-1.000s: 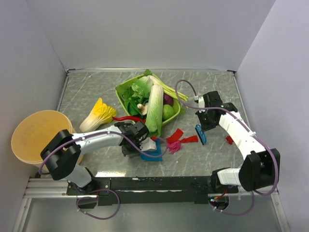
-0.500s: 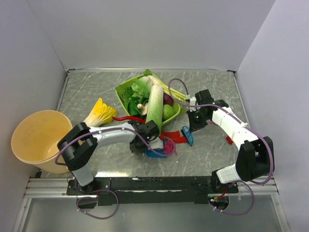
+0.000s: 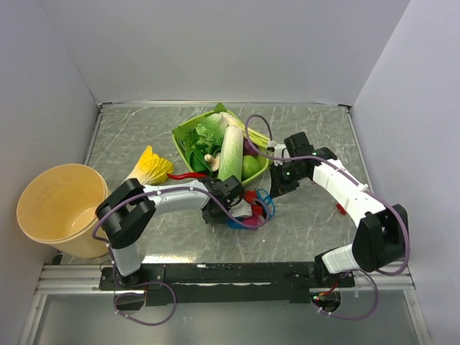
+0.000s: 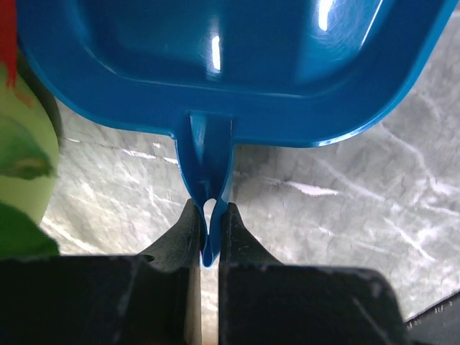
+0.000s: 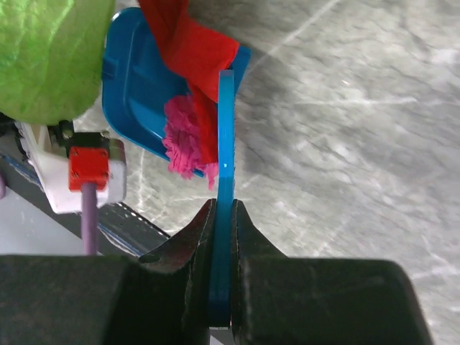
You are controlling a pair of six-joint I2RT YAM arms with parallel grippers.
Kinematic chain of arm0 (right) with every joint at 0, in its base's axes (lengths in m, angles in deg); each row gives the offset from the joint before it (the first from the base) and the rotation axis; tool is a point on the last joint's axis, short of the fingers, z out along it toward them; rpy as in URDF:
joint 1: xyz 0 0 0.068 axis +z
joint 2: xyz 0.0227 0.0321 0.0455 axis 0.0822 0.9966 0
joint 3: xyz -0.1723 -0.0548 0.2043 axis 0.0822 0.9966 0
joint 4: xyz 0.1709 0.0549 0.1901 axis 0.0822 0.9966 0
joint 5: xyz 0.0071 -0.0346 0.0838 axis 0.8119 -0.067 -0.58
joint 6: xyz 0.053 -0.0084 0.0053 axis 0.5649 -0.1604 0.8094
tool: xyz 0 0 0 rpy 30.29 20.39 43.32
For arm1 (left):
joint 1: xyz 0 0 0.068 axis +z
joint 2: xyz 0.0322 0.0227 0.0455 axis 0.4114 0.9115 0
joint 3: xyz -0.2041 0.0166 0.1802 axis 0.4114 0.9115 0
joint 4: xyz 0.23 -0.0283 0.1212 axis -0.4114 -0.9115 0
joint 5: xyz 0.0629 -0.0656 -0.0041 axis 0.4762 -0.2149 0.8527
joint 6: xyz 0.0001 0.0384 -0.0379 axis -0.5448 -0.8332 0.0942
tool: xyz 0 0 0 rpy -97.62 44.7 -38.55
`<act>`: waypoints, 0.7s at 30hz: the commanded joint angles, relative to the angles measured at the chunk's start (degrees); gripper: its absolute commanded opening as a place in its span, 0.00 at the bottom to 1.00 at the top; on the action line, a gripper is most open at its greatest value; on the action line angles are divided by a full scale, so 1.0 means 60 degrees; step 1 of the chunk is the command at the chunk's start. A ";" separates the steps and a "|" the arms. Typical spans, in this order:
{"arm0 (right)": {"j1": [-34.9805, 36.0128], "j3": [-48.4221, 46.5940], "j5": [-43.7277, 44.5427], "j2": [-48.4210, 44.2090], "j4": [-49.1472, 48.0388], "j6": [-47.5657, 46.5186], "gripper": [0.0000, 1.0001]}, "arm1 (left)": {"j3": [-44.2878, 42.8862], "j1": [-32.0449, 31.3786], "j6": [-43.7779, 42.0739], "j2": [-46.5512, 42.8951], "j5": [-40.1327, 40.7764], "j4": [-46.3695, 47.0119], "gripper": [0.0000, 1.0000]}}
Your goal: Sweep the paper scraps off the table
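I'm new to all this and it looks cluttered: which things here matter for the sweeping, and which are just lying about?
In the job: paper scraps, dustpan in the left end effector, blue scraper in the right end effector, table, perhaps the bucket.

Lying about: basket of vegetables, loose cabbage, chili pepper.

- The top view is bright and evenly lit from overhead; shadows under the arms on the tabletop [image 3: 144, 133] are soft and faint.
- In the left wrist view, white glare streaks sit on the glossy blue dustpan [image 4: 251, 86].
- Both wrist views show the jaws dark and underlit along the bottom edge.
- In the right wrist view, the green leafy vegetable [image 5: 50, 57] in the corner is soft, while the blue sweeper blade [image 5: 225, 144] is crisp.
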 commanded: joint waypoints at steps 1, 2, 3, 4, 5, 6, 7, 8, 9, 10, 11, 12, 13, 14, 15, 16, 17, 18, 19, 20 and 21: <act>-0.0258 -0.0573 0.0183 -0.1116 0.0676 -0.0656 0.00 | 0.0438 0.0081 0.0235 -0.0712 -0.0417 0.0887 0.01; -0.0259 -0.0617 0.0154 -0.1364 0.0765 -0.0701 0.00 | 0.0671 0.0125 0.0191 -0.0975 -0.0563 0.1091 0.01; -0.0288 -0.0661 0.0183 -0.1468 0.0853 -0.0774 0.00 | 0.0775 0.0125 0.0147 -0.1108 -0.0622 0.1442 0.01; -0.0259 -0.0661 0.0169 -0.1570 0.1028 -0.0978 0.00 | 0.0863 0.0140 0.0045 -0.1211 -0.0681 0.1634 0.01; -0.0230 -0.0618 -0.0151 -0.1731 0.1102 -0.1154 0.00 | 0.1009 0.0140 0.0029 -0.1357 -0.0812 0.1780 0.01; -0.0244 -0.0588 -0.0458 -0.1790 0.1204 -0.1329 0.00 | 0.1083 0.0169 0.0000 -0.1431 -0.0857 0.2101 0.01; -0.0229 -0.0501 -0.0708 -0.1820 0.1321 -0.1563 0.00 | 0.1127 0.0169 -0.0044 -0.1475 -0.0915 0.2235 0.01; -0.0244 -0.0471 -0.0870 -0.1820 0.1482 -0.1580 0.00 | 0.1200 0.0184 -0.0088 -0.1519 -0.0916 0.2338 0.01; -0.0258 -0.0486 -0.1118 -0.1835 0.1585 -0.1580 0.00 | 0.1201 0.0184 -0.0103 -0.1534 -0.1046 0.2440 0.01; -0.0259 -0.0573 -0.1135 -0.1951 0.1629 -0.1754 0.00 | 0.1186 0.0198 -0.0175 -0.1520 -0.1091 0.2601 0.01; -0.0273 -0.0617 -0.1092 -0.2054 0.1702 -0.1872 0.00 | 0.1186 0.0213 -0.0205 -0.1534 -0.1150 0.2660 0.01; -0.0273 -0.0661 -0.0714 -0.2142 0.1747 -0.1946 0.00 | 0.1186 0.0199 -0.0249 -0.1534 -0.1194 0.2704 0.01; -0.0273 -0.0792 -0.0493 -0.2258 0.1849 -0.2251 0.00 | 0.1186 0.0213 -0.0293 -0.1505 -0.1209 0.2719 0.01; -0.0273 -0.0837 -0.0230 -0.2318 0.2024 -0.2472 0.00 | 0.1172 0.0228 -0.0293 -0.1505 -0.1223 0.2734 0.01; -0.0273 -0.0837 0.0019 -0.2376 0.2214 -0.2662 0.00 | 0.1186 0.0228 -0.0293 -0.1534 -0.1252 0.2763 0.01; -0.0259 -0.0837 0.0602 -0.2449 0.2346 -0.2983 0.00 | 0.1201 0.0242 -0.0293 -0.1578 -0.1311 0.2850 0.01; -0.0273 -0.0895 0.0811 -0.2436 0.2478 -0.3161 0.00 | 0.1244 0.0257 -0.0293 -0.1651 -0.1340 0.2880 0.01; -0.0288 -0.0968 0.0972 -0.2435 0.2799 -0.3322 0.00 | 0.1259 0.0242 -0.0308 -0.1666 -0.1355 0.2910 0.01; -0.0302 -0.1158 0.1206 -0.2450 0.2961 -0.3584 0.00 | 0.1288 0.0257 -0.0279 -0.1695 -0.1355 0.2968 0.01; -0.0302 -0.1275 0.1223 -0.2465 0.3093 -0.3689 0.00 | 0.1347 0.0271 -0.0293 -0.1724 -0.1355 0.3055 0.01; -0.0302 -0.1378 0.1223 -0.2494 0.3269 -0.3791 0.00 | 0.1362 0.0286 -0.0279 -0.1710 -0.1370 0.3071 0.01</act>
